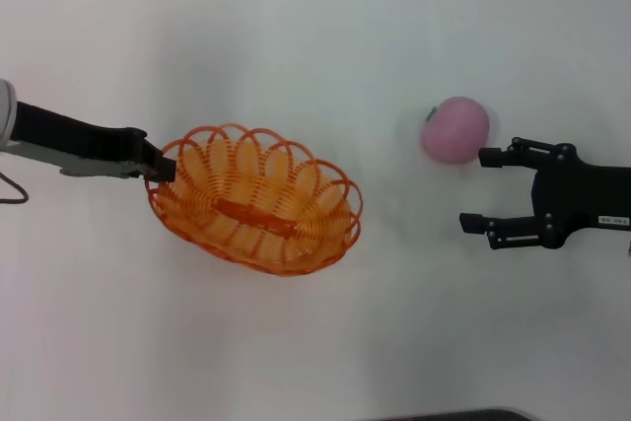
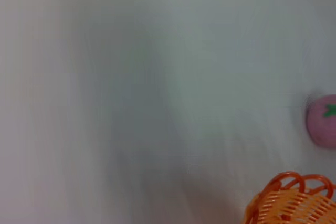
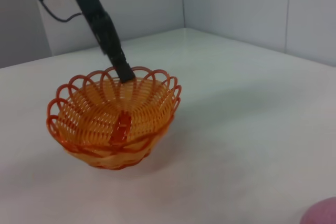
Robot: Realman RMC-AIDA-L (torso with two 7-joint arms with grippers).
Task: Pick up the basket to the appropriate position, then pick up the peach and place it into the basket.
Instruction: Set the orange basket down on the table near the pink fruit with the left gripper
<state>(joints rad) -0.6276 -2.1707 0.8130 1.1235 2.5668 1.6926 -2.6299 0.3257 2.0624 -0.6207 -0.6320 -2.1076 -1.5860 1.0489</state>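
The orange wire-weave basket (image 1: 296, 265) sits left of the middle of the white table, slightly tilted. My left gripper (image 1: 163, 167) is shut on the basket's left rim. The right wrist view shows this grip (image 3: 125, 73) on the far rim of the basket (image 3: 113, 129). An edge of the basket (image 2: 294, 203) shows in the left wrist view. The pink peach (image 1: 455, 129) lies to the right, with its green stem spot facing left. It also shows in the wrist views (image 2: 323, 120) (image 3: 323, 213). My right gripper (image 1: 473, 189) is open just right of the peach and slightly nearer, not touching it.
The table (image 1: 315, 27) is plain white. Grey walls (image 3: 236, 3) meet in a corner beyond the table's far edge in the right wrist view. A thin cable (image 1: 10, 189) hangs by my left arm. A dark strip (image 1: 463, 415) marks the near edge.
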